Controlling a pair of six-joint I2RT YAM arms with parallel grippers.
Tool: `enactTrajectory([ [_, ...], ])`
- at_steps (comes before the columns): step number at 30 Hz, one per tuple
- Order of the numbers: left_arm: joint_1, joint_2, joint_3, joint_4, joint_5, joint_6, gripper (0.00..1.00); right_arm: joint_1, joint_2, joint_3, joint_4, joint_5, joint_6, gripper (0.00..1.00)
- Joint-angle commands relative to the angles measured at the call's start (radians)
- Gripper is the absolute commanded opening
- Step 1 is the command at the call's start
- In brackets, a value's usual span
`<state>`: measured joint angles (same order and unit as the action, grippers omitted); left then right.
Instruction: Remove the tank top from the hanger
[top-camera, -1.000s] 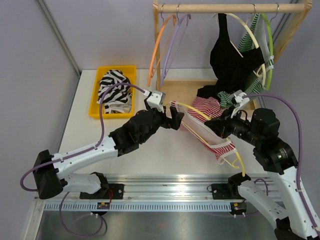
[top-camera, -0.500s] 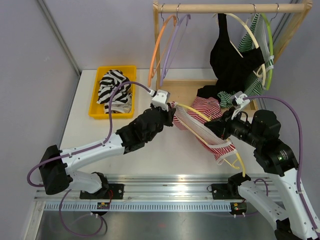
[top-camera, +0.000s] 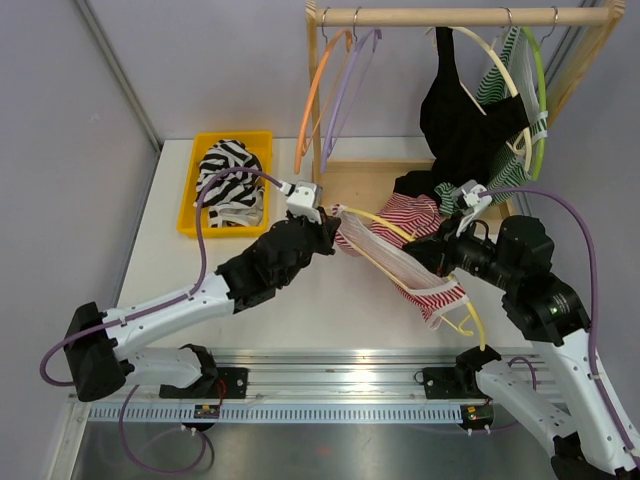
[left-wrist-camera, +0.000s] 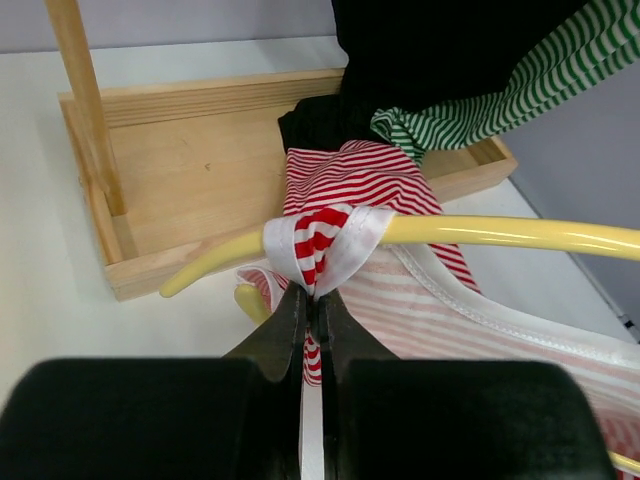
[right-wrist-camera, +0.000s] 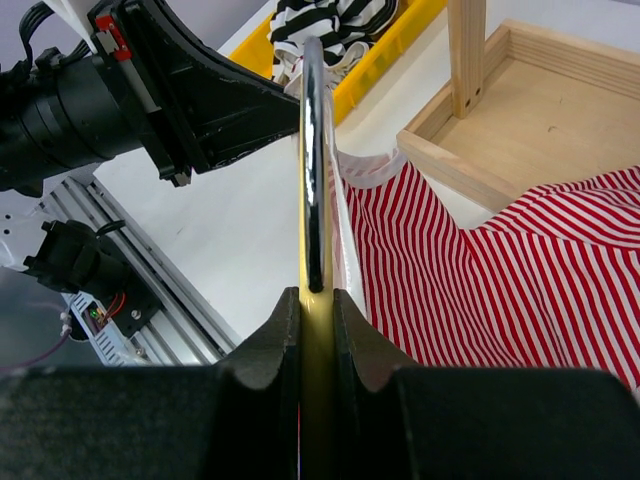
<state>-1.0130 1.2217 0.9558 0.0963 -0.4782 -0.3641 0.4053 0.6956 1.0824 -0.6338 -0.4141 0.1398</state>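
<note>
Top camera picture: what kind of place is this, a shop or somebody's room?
Most likely a robot test lab, not a shop: a left arm and right arm bolted to a metal rail, a small wooden clothes rack on a white table, and bare grey walls.

The tank top (left-wrist-camera: 480, 320) is cloth; the hanger (left-wrist-camera: 500, 232) is smooth, glossy plastic. The tray (left-wrist-camera: 200, 160) is bare matt wood.
</note>
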Motion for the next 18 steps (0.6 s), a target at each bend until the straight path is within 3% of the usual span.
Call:
enactTrajectory([
  [1,0.137,-0.057,-0.025,0.02,-0.084,-0.099,0.0,-0.002,-0.01,0.013,0.02,0.044,0.014,0.0],
  [10,0.264,-0.037,-0.046,0.042,0.001,-0.145,0.0,-0.003,0.002,0.008,0.011,0.049,0.007,0.0],
  [18,0.281,-0.09,-0.097,0.072,0.139,-0.167,0.0,0.0,0.016,0.004,0.016,0.043,0.006,0.0],
])
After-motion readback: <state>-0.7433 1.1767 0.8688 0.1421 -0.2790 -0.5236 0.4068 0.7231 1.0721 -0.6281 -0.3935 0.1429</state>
